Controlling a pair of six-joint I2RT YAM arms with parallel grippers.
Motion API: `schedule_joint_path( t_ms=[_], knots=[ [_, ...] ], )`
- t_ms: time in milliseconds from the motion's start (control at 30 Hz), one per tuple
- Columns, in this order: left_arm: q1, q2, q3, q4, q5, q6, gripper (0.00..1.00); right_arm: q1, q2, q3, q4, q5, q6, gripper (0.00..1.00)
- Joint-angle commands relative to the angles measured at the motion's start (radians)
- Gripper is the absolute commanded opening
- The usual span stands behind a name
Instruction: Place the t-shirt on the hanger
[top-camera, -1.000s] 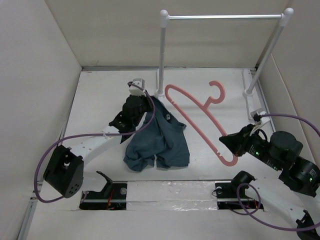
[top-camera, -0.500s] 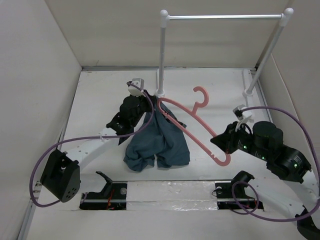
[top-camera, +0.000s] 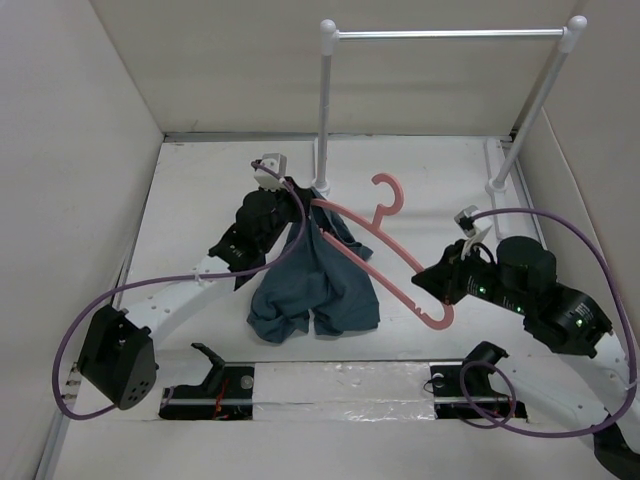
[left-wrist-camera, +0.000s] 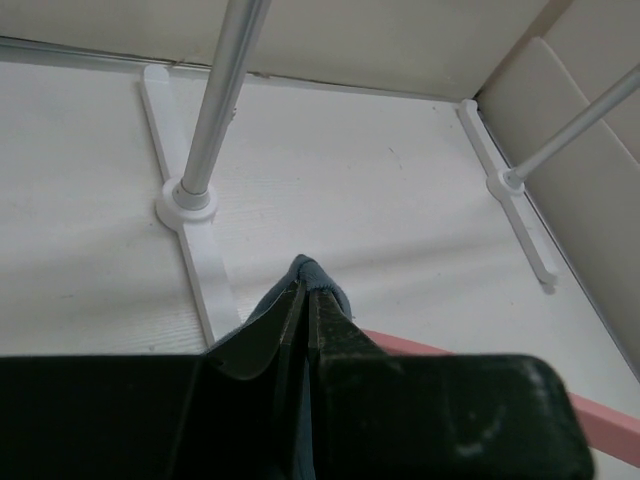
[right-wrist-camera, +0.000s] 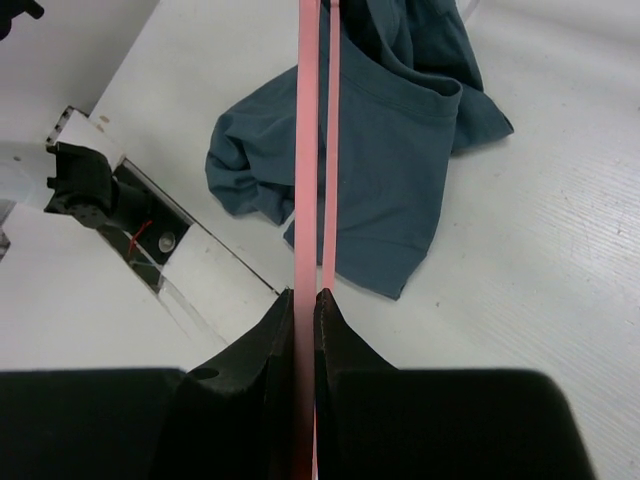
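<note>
The dark teal t-shirt (top-camera: 318, 285) hangs from my left gripper (top-camera: 297, 200), which is shut on a raised fold of its cloth (left-wrist-camera: 312, 272), while its lower part rests crumpled on the table. My right gripper (top-camera: 432, 288) is shut on the low right end of the salmon-pink hanger (top-camera: 380, 262). The hanger slants up and left, its far end touching the lifted top of the shirt and its hook (top-camera: 388, 193) pointing away. In the right wrist view the hanger bars (right-wrist-camera: 310, 150) run straight out from the gripper (right-wrist-camera: 306, 300) over the t-shirt (right-wrist-camera: 395, 160).
A rack of white posts with a silver bar (top-camera: 450, 33) stands at the back; its left post (top-camera: 323, 110) and flat foot (left-wrist-camera: 186, 206) are just behind my left gripper. White walls close in on both sides. The arm bases sit in a slot (top-camera: 340, 390) at the near edge.
My right arm has carried the hanger leftward, so its far end now meets the lifted shirt. My left gripper still holds the shirt up, almost unmoved.
</note>
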Motion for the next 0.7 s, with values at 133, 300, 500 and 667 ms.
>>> schedule_joint_path(
  t_ms=[133,300,500,667],
  knots=[
    [-0.049,-0.116,0.002,0.037,0.075,-0.051,0.00,0.009,0.046,-0.086,0.294,0.025,0.004,0.00],
    [-0.049,-0.223,-0.031,0.022,0.122,-0.076,0.00,0.037,0.145,-0.115,0.538,0.055,0.023,0.00],
    [-0.049,-0.312,-0.034,0.016,0.229,-0.110,0.00,0.207,0.371,-0.103,0.776,0.269,0.035,0.00],
    [-0.049,-0.370,-0.043,-0.016,0.193,-0.114,0.00,0.319,0.521,-0.054,0.940,0.444,0.055,0.00]
  ],
)
